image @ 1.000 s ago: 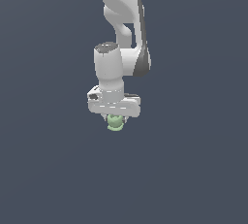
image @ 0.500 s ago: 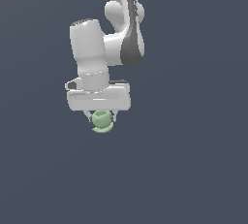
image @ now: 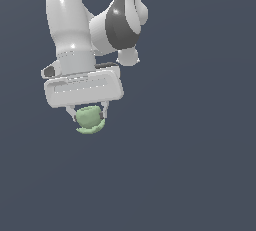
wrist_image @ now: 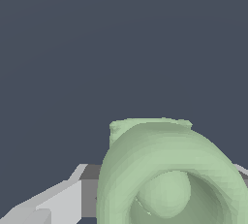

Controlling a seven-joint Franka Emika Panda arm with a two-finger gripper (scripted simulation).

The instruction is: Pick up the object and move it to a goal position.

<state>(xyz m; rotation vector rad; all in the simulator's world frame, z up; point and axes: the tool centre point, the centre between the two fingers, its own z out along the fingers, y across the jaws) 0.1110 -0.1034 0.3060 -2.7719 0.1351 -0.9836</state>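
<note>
Exterior view first: my arm fills the upper left of the picture, white and grey, with the tool [image: 90, 111] pointing straight down. Its two short fingers [image: 72, 113] are pinching the object [image: 89, 118], a small pale-green lumpy thing whose flared rim sticks out below and toward the exterior view's left. The object hangs in the air, with only flat dark grey-blue behind it; I cannot pick out a bench edge or any goal marker here.

Compared with the pictures from a second and half a second ago, the arm now looks much larger and sits further toward the exterior view's left, and the green object has come along between the fingers each time. I judge that the pickup is done, the grip is holding, and I am in the carrying stage toward the goal. How near the goal is, I cannot tell.

Wrist view adds what the outside camera cannot: I look straight into the object's [wrist_image: 169, 179] hollow, with a rounded bump at its centre and a thick rim around it. A pale finger [wrist_image: 58, 203] runs up beside it. Beyond lies a plain dark surface, with a black strip in one corner.
</note>
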